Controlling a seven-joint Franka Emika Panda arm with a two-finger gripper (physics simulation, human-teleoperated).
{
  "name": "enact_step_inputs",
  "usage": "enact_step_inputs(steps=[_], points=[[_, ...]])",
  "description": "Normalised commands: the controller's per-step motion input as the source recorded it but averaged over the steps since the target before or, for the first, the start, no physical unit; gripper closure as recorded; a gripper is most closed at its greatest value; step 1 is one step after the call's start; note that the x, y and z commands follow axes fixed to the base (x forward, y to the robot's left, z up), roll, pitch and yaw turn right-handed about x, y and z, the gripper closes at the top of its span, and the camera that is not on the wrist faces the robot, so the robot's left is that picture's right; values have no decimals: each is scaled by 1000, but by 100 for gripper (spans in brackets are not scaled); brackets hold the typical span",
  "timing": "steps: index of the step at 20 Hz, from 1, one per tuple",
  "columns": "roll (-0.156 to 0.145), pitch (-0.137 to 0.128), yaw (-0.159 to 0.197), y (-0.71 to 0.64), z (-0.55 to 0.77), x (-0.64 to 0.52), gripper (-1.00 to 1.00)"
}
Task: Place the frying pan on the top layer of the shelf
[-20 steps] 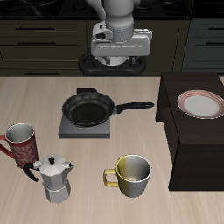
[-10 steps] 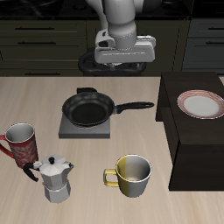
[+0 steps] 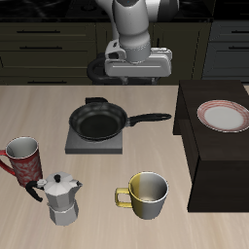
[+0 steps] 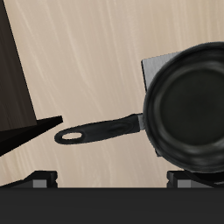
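The frying pan [image 3: 97, 124], round and black, rests on a grey square burner plate [image 3: 73, 142], and its long handle [image 3: 148, 120] points toward the shelf [image 3: 219, 156]. The shelf is a dark boxy unit at the table's edge. My gripper [image 3: 139, 70] hangs high above the table, farther back than the pan, open and holding nothing. In the wrist view the pan [image 4: 194, 105] and its handle [image 4: 96, 131] lie well below my fingertips [image 4: 39, 179], with the shelf [image 4: 13, 79] off to one side.
A red-rimmed plate [image 3: 225, 116] lies on the shelf's top. Near the table's front edge stand a red mug [image 3: 23, 156], a metal moka pot [image 3: 63, 197] and a yellow mug [image 3: 148, 193]. Dark cabinets run along the back.
My gripper has drifted slightly toward the shelf's side and turned a little. The pan and everything else on the table have stayed put.
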Motion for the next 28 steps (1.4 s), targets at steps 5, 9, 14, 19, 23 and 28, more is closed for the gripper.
enact_step_inputs(steps=[5, 9, 14, 19, 23, 28], points=[[5, 20, -93, -39, -159, 102, -100], [-1, 7, -77, -3, -137, 114, -100], [18, 4, -114, 1, -146, 44, -100], [13, -45, -74, -6, -96, -28, -100], [8, -97, -74, -10, -23, -129, -100], [-13, -50, -78, -12, -167, 29, -100]])
